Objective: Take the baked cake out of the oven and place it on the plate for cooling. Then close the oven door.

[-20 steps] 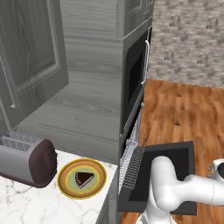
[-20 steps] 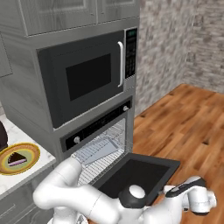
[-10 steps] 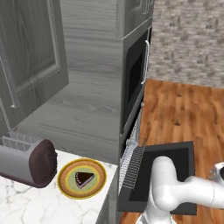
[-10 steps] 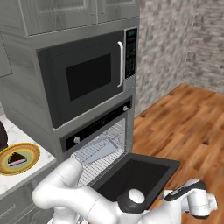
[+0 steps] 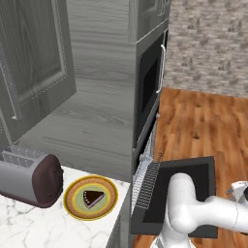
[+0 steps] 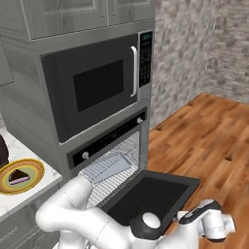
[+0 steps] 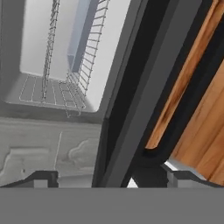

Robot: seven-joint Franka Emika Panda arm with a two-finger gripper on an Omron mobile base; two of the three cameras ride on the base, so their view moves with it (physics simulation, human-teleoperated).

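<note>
The baked cake [image 5: 93, 197] [image 6: 18, 176], a dark brown wedge, lies on the plate [image 5: 72, 203] [image 6: 34, 168] with the yellow-orange rim, on the marble counter left of the oven. The oven [image 6: 104, 146] stands under the microwave, its wire racks [image 7: 76, 65] showing. The oven door [image 5: 181, 186] [image 6: 153, 194] [image 7: 131, 87] hangs open and flat. My gripper [image 6: 214, 227] [image 5: 240, 190] [image 7: 111, 183] is low, just past the door's front edge and its bar handle [image 7: 192, 98]. Its fingers are open with nothing between them.
A grey baking tray [image 6: 109, 165] rests on a rack inside the oven. A toaster [image 5: 29, 177] stands left of the plate. The black microwave [image 6: 97, 82] sits above the oven. Wooden floor [image 6: 214, 141] spreads to the right, up to a stone wall [image 5: 208, 43].
The hand has sunk slightly by the door's front edge. The door, cake and plate have not moved.
</note>
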